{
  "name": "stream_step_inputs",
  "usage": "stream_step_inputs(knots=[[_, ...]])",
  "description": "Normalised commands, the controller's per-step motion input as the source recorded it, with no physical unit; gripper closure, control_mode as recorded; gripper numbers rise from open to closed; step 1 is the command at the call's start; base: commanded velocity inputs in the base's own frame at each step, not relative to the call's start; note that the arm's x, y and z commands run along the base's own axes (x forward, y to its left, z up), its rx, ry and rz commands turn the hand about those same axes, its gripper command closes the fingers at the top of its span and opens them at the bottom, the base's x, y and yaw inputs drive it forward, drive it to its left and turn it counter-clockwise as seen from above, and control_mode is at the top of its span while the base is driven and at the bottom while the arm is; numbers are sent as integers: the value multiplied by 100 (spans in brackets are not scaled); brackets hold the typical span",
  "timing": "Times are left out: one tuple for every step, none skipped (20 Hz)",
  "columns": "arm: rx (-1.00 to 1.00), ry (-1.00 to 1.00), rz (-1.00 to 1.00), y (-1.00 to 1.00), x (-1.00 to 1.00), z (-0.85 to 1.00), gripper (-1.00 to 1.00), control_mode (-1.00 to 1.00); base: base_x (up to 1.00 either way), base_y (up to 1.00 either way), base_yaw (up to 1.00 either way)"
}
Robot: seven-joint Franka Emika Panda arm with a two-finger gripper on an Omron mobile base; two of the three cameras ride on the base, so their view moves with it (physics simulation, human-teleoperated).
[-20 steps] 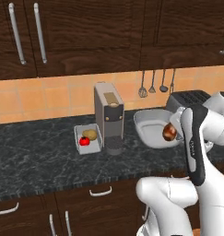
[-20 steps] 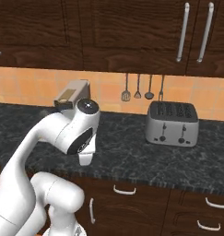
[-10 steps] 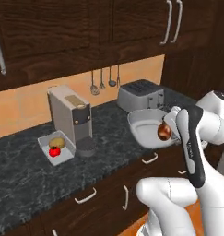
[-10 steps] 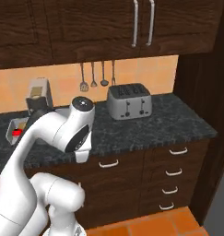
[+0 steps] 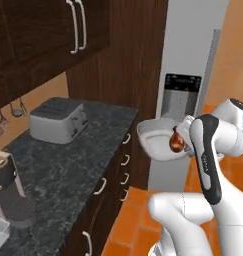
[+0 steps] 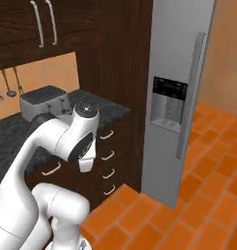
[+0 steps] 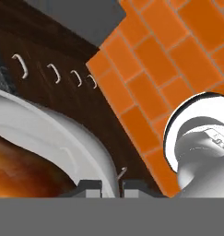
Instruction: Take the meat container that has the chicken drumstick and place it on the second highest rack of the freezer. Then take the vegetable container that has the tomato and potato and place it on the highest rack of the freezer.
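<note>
In the left base view the whole scene has turned since a moment ago: the base has turned to the right, so the camera has moved, not the things. The toaster [image 5: 58, 120] now lies far to the left of the hand, and the freezer [image 5: 190, 85], doors shut, stands just behind it. The meat container [image 5: 159, 138] is carried off the counter, over the orange floor, with the chicken drumstick [image 5: 177, 141] lying in it on the side next to the hand.

In the right base view the freezer [image 6: 181, 93] with its black dispenser panel [image 6: 167, 103] is now ahead, where half a second ago there were only cabinets.

In the hand view the gripper [image 7: 111, 186] pinches the container's rim [image 7: 92, 152] between its tips. I judge that the door must be opened before the tray can go on the second highest rack.
</note>
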Motion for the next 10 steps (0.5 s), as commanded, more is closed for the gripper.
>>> stream_step_inputs(knots=[[0,0,0,0,0,0,100,100,0,-60,-83],[0,0,0,0,0,0,100,100,0,-74,-81],[0,0,0,0,0,0,100,100,0,-72,-82],[0,0,0,0,0,0,100,100,0,-76,-81],[0,0,0,0,0,0,100,100,1,-91,-78],[0,0,0,0,0,0,100,100,1,-97,-77],[0,0,0,0,0,0,100,100,10,-94,-74],[0,0,0,0,0,0,100,100,19,-100,-68],[0,0,0,0,0,0,100,100,39,-85,-60],[0,0,0,0,0,0,100,100,51,-83,-54]])
